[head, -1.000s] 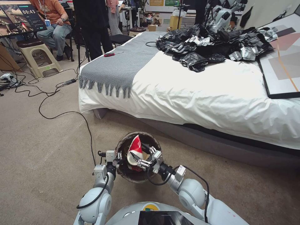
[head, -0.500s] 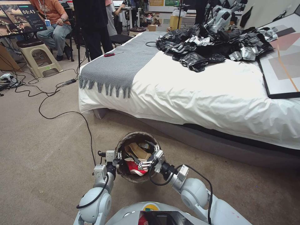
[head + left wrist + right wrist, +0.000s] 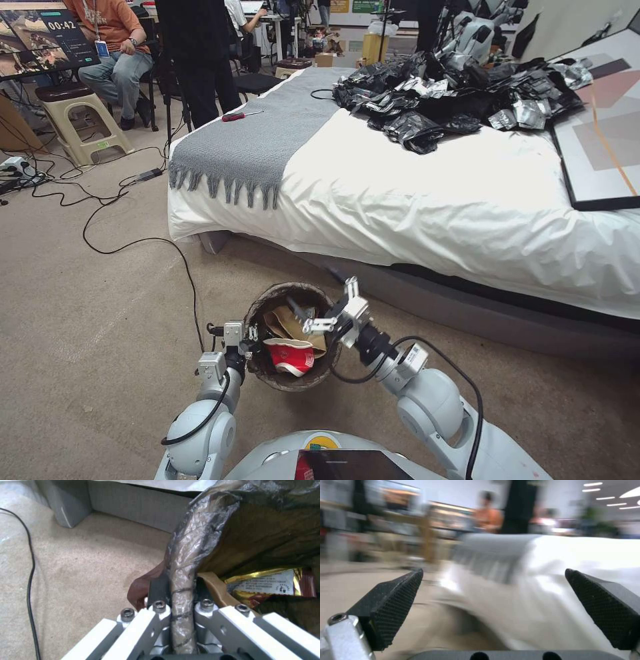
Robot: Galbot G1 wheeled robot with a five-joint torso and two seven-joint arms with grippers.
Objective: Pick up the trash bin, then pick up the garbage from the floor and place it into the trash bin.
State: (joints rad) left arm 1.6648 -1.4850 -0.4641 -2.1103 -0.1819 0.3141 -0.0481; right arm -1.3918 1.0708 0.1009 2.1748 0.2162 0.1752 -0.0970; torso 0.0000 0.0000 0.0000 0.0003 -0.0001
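The trash bin (image 3: 267,301) hangs just above the carpet in front of me, its dark bag liner folded over the rim. My left gripper (image 3: 251,339) is shut on the bin's near-left rim (image 3: 182,580). Garbage lies inside: a red-and-white paper cup (image 3: 289,356), a crumpled brown paper bag (image 3: 291,325) and a gold-and-red snack wrapper (image 3: 266,585). Raised over the bin's right rim, my right gripper (image 3: 331,307) is open and holds nothing; its black pads (image 3: 395,600) stand wide apart, facing the bed.
A bed (image 3: 433,200) with white sheet and grey throw (image 3: 260,140) runs across the far side, black bags (image 3: 453,93) piled on it. A black cable (image 3: 140,243) snakes over the carpet at left. People and a stool (image 3: 80,120) are at the far left.
My right gripper let go of the red-and-white cup, which dropped into the bin, then lifted up and to the right, out over the rim. The left gripper kept its hold.
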